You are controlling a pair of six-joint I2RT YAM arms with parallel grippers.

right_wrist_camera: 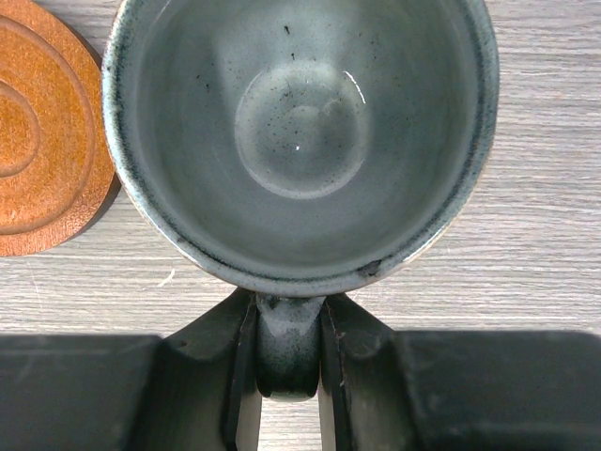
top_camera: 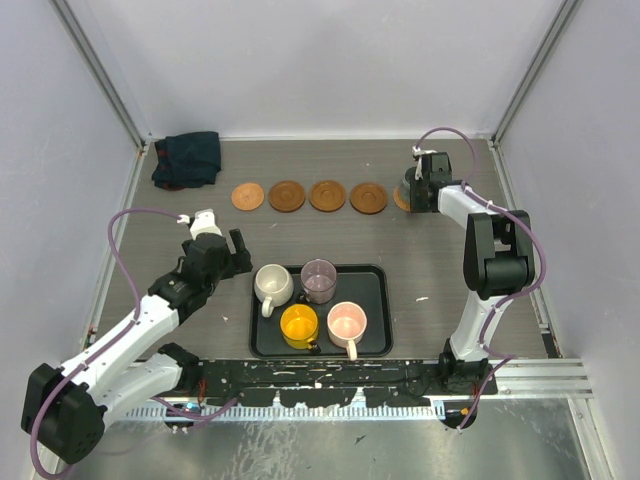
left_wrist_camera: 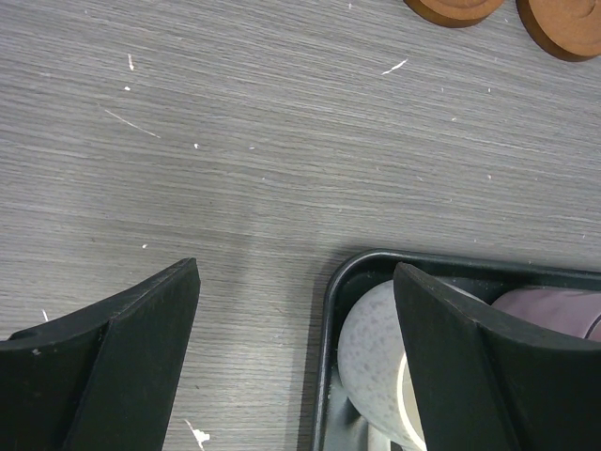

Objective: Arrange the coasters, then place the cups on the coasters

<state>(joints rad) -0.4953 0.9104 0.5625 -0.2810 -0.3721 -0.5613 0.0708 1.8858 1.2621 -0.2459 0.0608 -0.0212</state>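
Grey-green cup [right_wrist_camera: 300, 122] stands mouth up at the far right of the worktop [right_wrist_camera: 545, 244]. We see its handle pinched between the fingers of the right gripper [right_wrist_camera: 286, 324], which is closed narrowly on it. The handle points straight back at that gripper. Another coaster [right_wrist_camera: 38, 132] lies to the cup's left in the right wrist view, its edge hidden under the cup's rim. We judge the cup already over its own coaster and needing no sideways shift. Whether the cup hangs or rests we cannot tell. The right arm is the nearer one. The left gripper [left_wrist_camera: 296, 282] gapes wide and empty beside the black tray [left_wrist_camera: 329, 310], near the cream-white cup [left_wrist_camera: 371, 366]. We find no writing to read.
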